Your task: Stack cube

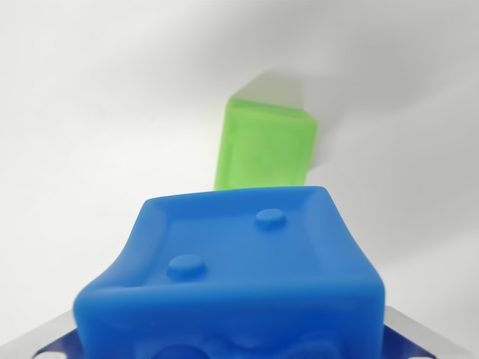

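A blue cube [239, 277] with two round studs on its near face fills the lower half of the wrist view, very close to the camera. Metal finger parts [408, 340] show at both bottom corners beside it, so my gripper looks shut on the blue cube; the fingertips themselves are hidden behind it. Beyond the blue cube, a translucent green cube [266, 146] rests on the white surface, just above the blue cube's far edge in the picture and partly covered by it.
A plain white surface [90, 112] spreads around both cubes. A soft grey shadow lies to the wrist view's right of the green cube.
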